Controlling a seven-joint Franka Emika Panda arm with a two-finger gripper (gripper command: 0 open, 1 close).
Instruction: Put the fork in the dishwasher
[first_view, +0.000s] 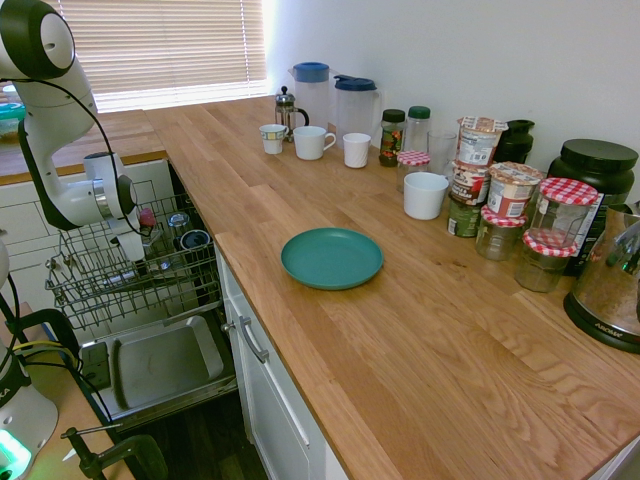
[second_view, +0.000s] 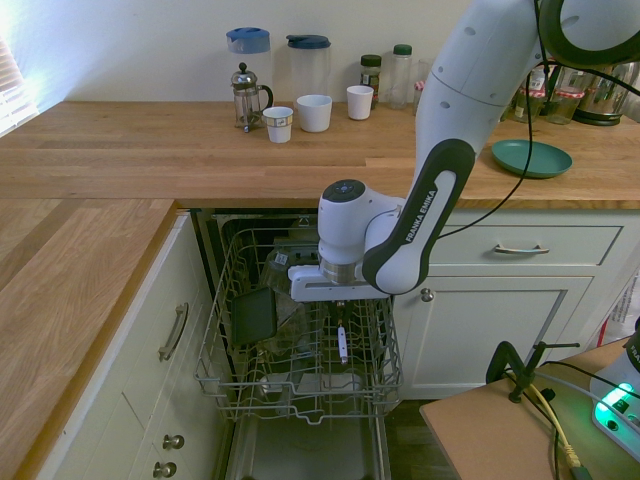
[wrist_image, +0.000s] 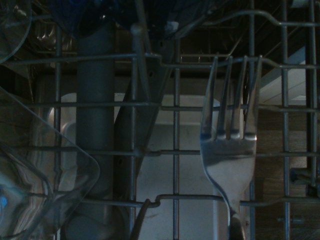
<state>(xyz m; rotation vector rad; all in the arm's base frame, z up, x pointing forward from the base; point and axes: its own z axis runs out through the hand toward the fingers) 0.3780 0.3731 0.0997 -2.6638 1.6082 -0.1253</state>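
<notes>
1. The white arm reaches down from above the table (second_view: 200, 150), its wrist bent so the tool (second_view: 341, 308) points straight down into the pulled-out wire rack (second_view: 300, 385) of the dishwasher (first_view: 165, 360).
2. The tool's fingers are drawn close together on the handle of the fork (second_view: 342, 342), which lies roughly level below them inside the rack, tines towards the counter.
3. In the wrist view the fork (wrist_image: 231, 150) shows close up, its four tines against the grey rack wires, with the grey door panel visible beyond them.
4. Clear glassware (wrist_image: 35, 185) lies in the rack beside the fork, and a dark square item (second_view: 254, 316) stands at the rack's other side.
5. The dishwasher's door is dropped open beneath the rack, between white cabinet fronts with metal handles.
6. The table is an L-shaped run of oiled wood. On it sit a teal plate (first_view: 332, 258), white mugs (first_view: 313, 142), a French press (first_view: 287, 108), two blue-lidded jugs (first_view: 357, 108) and a cluster of jars (first_view: 545, 235) with checked lids.
7. A window blind (first_view: 165, 45) hangs behind the table's far end.
</notes>
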